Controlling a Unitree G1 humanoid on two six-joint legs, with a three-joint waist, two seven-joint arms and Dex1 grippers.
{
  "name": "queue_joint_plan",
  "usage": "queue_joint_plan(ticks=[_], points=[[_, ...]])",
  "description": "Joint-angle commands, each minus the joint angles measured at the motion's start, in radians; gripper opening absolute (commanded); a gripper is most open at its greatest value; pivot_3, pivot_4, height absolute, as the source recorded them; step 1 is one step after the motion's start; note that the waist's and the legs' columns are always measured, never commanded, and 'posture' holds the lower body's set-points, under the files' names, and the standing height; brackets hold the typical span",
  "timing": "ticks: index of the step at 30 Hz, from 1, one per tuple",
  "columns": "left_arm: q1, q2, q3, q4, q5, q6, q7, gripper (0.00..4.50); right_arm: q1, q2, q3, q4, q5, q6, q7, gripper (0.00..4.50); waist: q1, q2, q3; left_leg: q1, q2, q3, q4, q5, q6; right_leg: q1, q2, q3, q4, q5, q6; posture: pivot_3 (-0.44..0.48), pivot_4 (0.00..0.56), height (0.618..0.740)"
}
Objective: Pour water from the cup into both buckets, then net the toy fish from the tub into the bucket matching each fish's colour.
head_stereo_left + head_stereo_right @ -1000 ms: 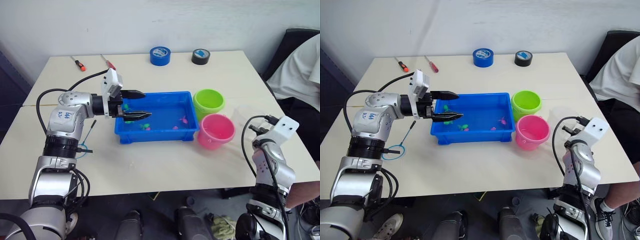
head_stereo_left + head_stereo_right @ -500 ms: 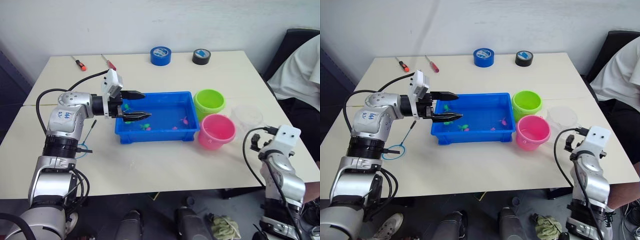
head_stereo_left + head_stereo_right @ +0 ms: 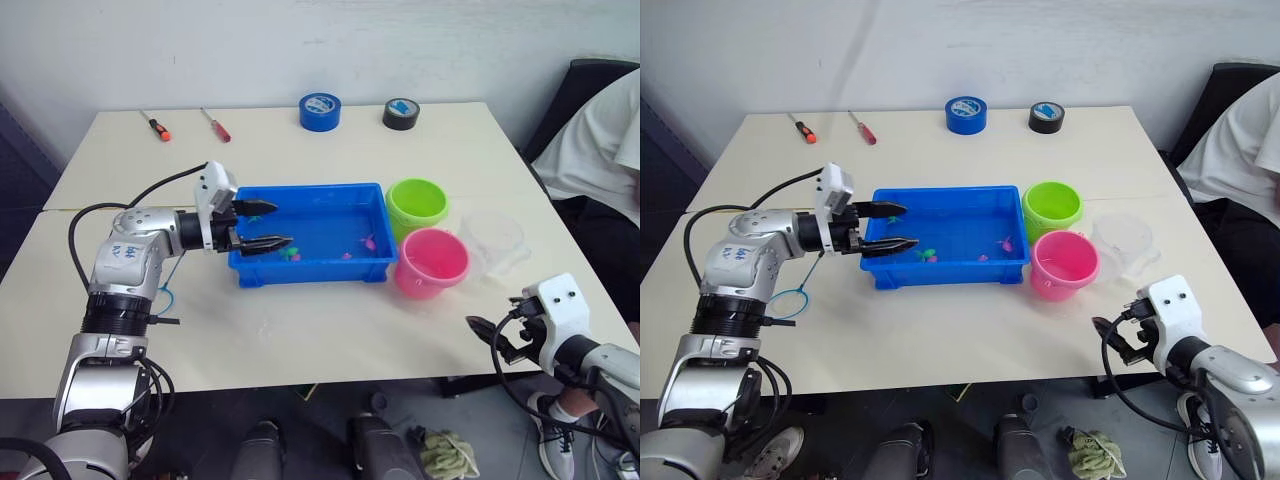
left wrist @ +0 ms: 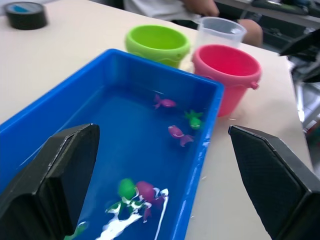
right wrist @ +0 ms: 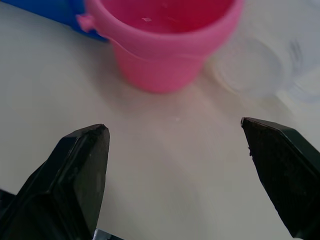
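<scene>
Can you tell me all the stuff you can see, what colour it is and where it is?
tub: 1, blue, table middle
fish: several, pink and green, in the tub
buckets: 2, green and pink, right of the tub
cup: 1, clear, right of the buckets
net: 1, light blue hoop, left of the tub
tape rolls: 2, blue and black, far edge
screwdrivers: 2, red handles, far left
person: 1, white shirt, right side
left gripper: open, over the tub's left end
right gripper: open, near table's front edge

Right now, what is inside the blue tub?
The blue tub holds shallow water with several toy fish, pink and green, scattered towards its front. The left gripper, open, hangs over the tub's left end and covers part of the floor there.
</scene>
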Motion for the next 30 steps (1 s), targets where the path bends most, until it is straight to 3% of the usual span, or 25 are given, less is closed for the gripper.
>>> queue_joint_plan(ticks=[1,7,16,24,30], points=[[0.053,0.023,0.097,-0.101,-0.041,0.050,0.095,4.50,-0.071,-0.061,-0.009,-0.040,0.119,-0.017,0.133,4.46,0.004,0.000,0.000,0.000,0.000,-0.001,0.000,0.000,0.000,0.000,0.000,0.000,-0.001,0.000,0.000,0.000,0.150,0.734],[0.187,0.075,0.190,-0.173,-0.024,0.090,0.201,4.50,-0.210,-0.020,0.161,-0.019,0.078,-0.175,0.191,4.46,0.011,-0.002,0.001,-0.002,0.002,-0.004,0.000,0.000,0.000,0.001,-0.003,-0.004,-0.003,0.000,0.000,0.000,0.150,0.734],[0.281,0.112,0.240,-0.002,0.048,0.001,0.321,4.50,-0.304,0.073,0.310,0.039,0.043,-0.308,0.227,4.46,0.030,-0.003,0.000,-0.002,0.002,-0.004,0.000,-0.001,0.001,0.001,-0.007,-0.006,-0.004,0.000,0.000,0.000,0.150,0.734],[0.161,0.092,0.203,0.393,0.139,-0.159,0.447,4.50,-0.382,0.135,0.403,0.081,0.006,-0.361,0.229,4.46,0.030,-0.004,0.000,-0.003,0.001,-0.008,-0.001,-0.001,0.001,0.001,-0.016,-0.012,-0.005,-0.001,-0.002,0.000,0.150,0.734],[0.073,0.053,0.159,0.596,0.175,-0.254,0.461,4.50,-0.403,0.146,0.417,0.094,-0.004,-0.364,0.222,4.46,0.030,-0.004,0.000,-0.004,-0.001,-0.008,-0.001,-0.001,0.001,0.001,-0.017,-0.013,-0.005,-0.001,-0.002,0.000,0.150,0.734]])
